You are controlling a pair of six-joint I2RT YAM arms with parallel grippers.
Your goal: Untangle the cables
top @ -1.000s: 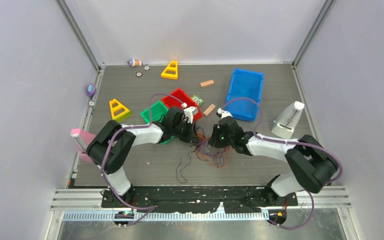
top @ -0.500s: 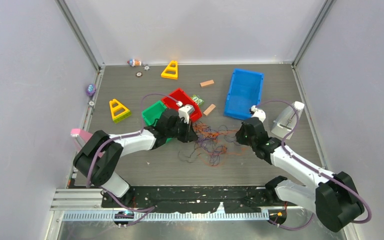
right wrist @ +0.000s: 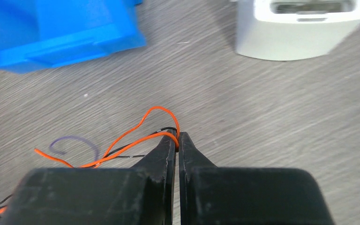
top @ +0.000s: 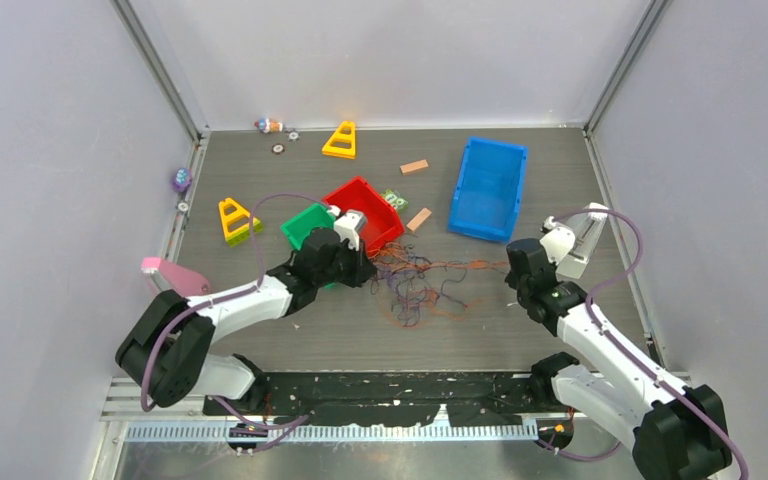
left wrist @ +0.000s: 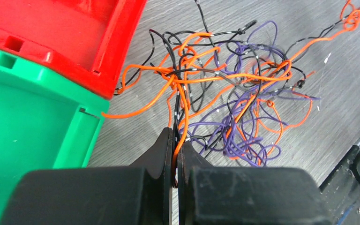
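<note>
The cables are a tangle of thin orange, purple and black wires spread across the table middle. In the left wrist view the cables lie knotted just ahead of my left gripper, which is shut on an orange and a black strand; it shows in the top view beside the green bin. My right gripper is shut on an orange cable loop with a black strand beside it; it shows in the top view at the tangle's right end, with strands stretched towards it.
A green bin and a red bin sit next to my left gripper. A blue bin and a white metronome-like box stand near my right gripper. Yellow triangles, wooden blocks and small toys lie further back.
Both grippers have pulled apart, left going left and right going right towards the white box. The tangle has stretched wider across the table between them.
</note>
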